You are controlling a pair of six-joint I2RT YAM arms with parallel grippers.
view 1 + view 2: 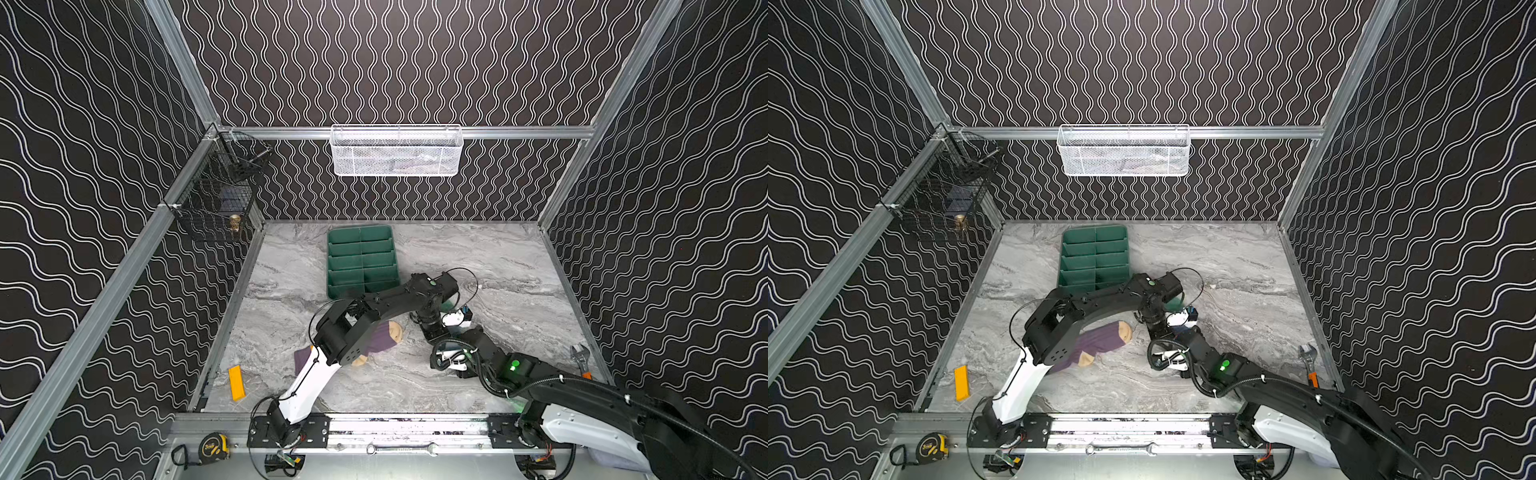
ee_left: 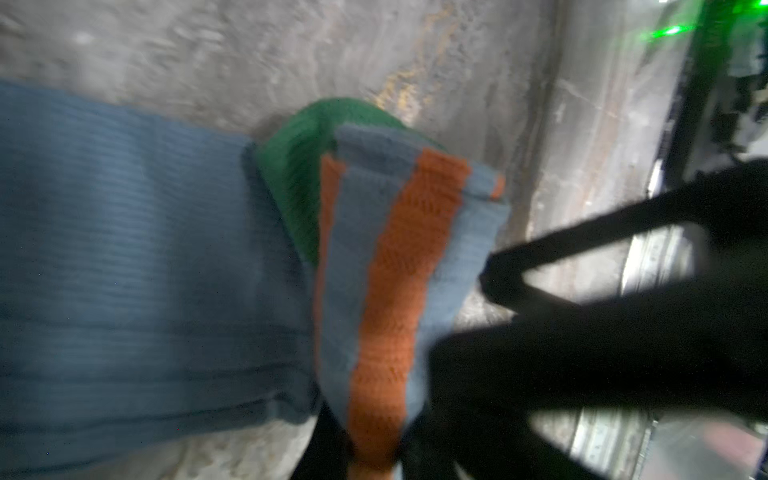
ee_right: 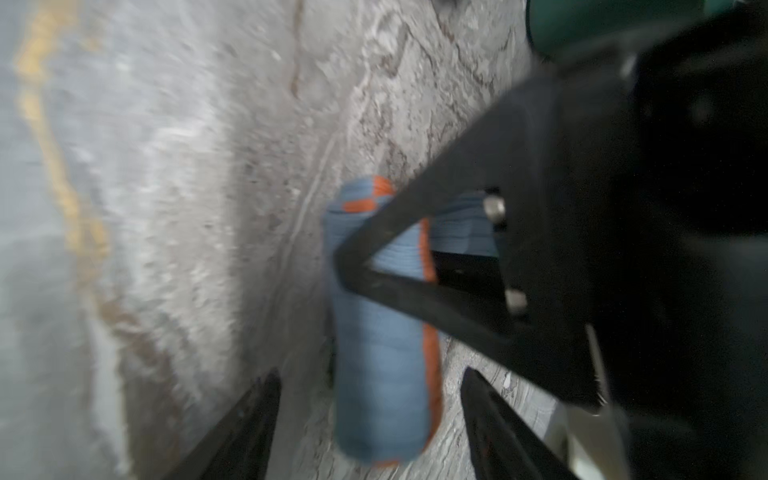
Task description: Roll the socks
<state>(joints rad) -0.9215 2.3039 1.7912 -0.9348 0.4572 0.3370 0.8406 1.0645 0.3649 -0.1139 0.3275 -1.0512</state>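
On the left we see the purple sock (image 1: 1100, 340) lying on the surface (image 1: 1246, 266), partly under the left arm. To its right, near the middle, is the blue sock (image 2: 124, 270), partly rolled. The left tool (image 2: 374, 457) is clenched on its orange-striped cuff. The right tool (image 3: 370, 378) is released, its fingers (image 3: 257, 415) standing apart on both sides of the roll.

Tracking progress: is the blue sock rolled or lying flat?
Partly rolled: the blue sock has its striped cuff end curled over; the rest lies flat.
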